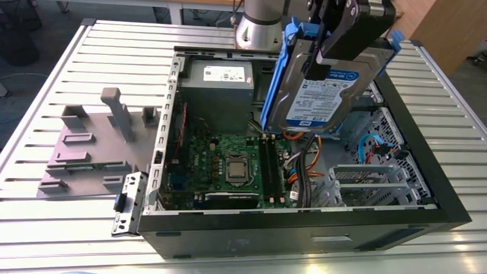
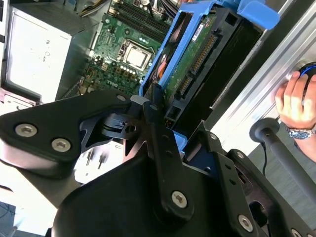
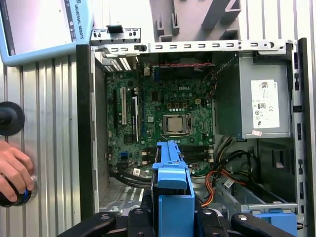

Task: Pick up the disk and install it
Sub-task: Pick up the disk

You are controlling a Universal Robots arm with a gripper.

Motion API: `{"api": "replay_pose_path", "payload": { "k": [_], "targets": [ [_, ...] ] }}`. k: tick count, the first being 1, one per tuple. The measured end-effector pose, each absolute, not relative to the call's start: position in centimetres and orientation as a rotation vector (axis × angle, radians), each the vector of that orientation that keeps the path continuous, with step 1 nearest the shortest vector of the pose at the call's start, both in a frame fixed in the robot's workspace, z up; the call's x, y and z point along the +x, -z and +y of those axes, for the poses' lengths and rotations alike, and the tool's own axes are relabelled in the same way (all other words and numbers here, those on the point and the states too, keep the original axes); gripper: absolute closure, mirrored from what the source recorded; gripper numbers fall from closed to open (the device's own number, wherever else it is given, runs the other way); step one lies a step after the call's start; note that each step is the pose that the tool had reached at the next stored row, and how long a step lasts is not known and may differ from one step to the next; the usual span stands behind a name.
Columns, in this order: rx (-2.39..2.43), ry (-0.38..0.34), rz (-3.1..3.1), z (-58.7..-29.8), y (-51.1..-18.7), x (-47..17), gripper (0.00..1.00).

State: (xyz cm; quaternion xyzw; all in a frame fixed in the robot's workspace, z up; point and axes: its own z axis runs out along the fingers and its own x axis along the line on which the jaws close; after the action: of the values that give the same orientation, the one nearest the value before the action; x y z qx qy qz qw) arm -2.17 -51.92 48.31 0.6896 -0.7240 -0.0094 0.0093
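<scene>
The disk [image 1: 316,97] is a silver hard drive with a white-and-blue label, clipped in a blue carrier frame. It hangs on edge in the air above the open computer case [image 1: 426,171], over the motherboard's right side. My gripper [image 1: 335,34] is shut on its upper part. In the second wrist view the gripper [image 2: 168,128] clamps the disk [image 2: 197,59], whose green circuit-board underside and connector show. In the first wrist view the blue carrier [image 3: 173,192] stands edge-on between the black fingers [image 3: 217,222].
Inside the case lie the motherboard [image 1: 228,165], a grey power supply [image 1: 216,80], cables and a metal drive cage [image 1: 365,182]. A grey holder fixture [image 1: 91,142] sits on the slatted table at the exterior view's left. A person's hand [image 3: 12,173] rests beside the case.
</scene>
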Motion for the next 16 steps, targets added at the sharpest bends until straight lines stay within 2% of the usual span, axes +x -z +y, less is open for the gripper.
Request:
{"api": "replay_pose_path", "payload": {
  "k": [16],
  "targets": [
    [2.152, 0.024, -2.259, -52.15, -47.93, -1.41, 0.64]
  ]
}}
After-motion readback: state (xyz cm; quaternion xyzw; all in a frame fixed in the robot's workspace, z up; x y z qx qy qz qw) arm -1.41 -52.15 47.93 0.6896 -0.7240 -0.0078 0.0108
